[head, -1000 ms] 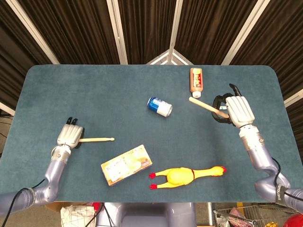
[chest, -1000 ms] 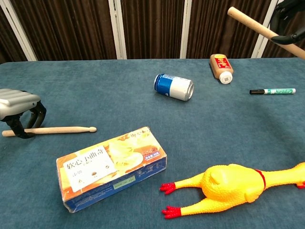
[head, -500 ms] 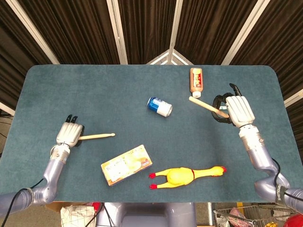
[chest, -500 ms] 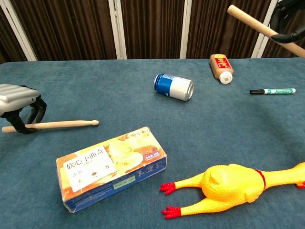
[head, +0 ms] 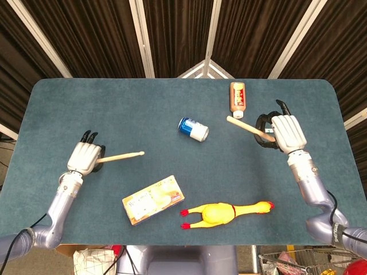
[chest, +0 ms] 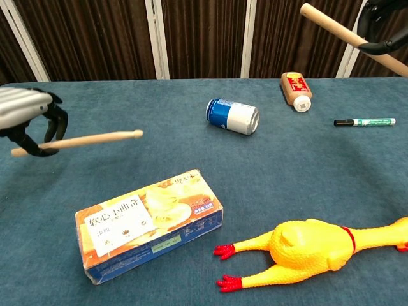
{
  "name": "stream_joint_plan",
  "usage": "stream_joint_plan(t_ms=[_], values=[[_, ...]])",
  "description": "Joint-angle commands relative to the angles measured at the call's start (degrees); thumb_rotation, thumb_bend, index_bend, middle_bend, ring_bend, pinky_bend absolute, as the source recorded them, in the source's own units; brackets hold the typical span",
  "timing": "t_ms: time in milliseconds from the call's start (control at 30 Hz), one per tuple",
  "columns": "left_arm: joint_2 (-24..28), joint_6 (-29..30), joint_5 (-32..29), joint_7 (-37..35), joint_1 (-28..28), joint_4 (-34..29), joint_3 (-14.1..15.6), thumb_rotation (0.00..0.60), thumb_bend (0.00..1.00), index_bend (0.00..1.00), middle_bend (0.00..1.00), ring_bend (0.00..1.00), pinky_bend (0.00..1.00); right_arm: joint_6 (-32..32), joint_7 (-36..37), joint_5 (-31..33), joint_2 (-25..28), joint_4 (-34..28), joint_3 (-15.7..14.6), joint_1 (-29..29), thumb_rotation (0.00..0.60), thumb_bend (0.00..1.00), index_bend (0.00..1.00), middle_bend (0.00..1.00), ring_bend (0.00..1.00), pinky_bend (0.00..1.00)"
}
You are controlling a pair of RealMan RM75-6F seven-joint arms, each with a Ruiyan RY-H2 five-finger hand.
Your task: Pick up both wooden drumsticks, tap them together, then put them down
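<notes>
- The left drumstick (chest: pixel 83 139) is up off the table, to the left of the blue can (head: pixel 192 129). The left hand (head: pixel 85 158) has its fingers closed around the stick's thick end, and the tip points toward the can.
- The right drumstick (head: pixel 249 129) is up in the air to the right of the can. The right hand (head: pixel 287 132) holds it tight, and the free end points toward the can.
- The two sticks are well apart, with the can on the table between them.
- A brown bottle (head: pixel 238 97) lies behind the can, just beside the end of the right stick.
- A cookie box (chest: pixel 149 224) lies in front of the can, under and beside the left stick's tip.
- A yellow rubber chicken (chest: pixel 315 247) lies in front of the can, to the right of the box.
- A green marker (chest: pixel 365 122) lies to the right of the can.
</notes>
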Motion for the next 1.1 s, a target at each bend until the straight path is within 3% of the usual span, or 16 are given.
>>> stream_joint_plan(t_ms=[33,467,667,1100], values=[[1.8,2.4,4.1,-5.1,0.7,-2.1,-1.3,0.600,0.48,0.62,0.59,0.10,0.00,-0.6,-0.2,0.6,-0.1,0.1,0.1,0.3,0.600,0.50,0.66,0.66,0.40,0.01],[6.8,5.6,10.7,-18.1,0.6,-11.1,-6.5,0.600,0.48,0.63,0.59,0.10,0.00,-3.0,1.1,3.8,-2.9,1.5,1.9,2.2,0.600,0.50,0.66,0.66,0.40,0.01],[5.7,6.1,13.5,-25.9,0.0,-12.3,-8.1,0.600,0.48,0.64,0.60,0.10,0.00,-4.6,2.4,6.2,-6.0,2.7,3.4,4.1,0.600,0.50,0.66,0.66,0.40,0.01],[3.4,4.0,12.5,-24.7,-2.3,-12.8,-10.0,0.600,0.48,0.65,0.60,0.10,0.00,-6.6,2.6,8.2,-10.0,3.4,5.7,7.9,0.600,0.50,0.66,0.66,0.40,0.01]])
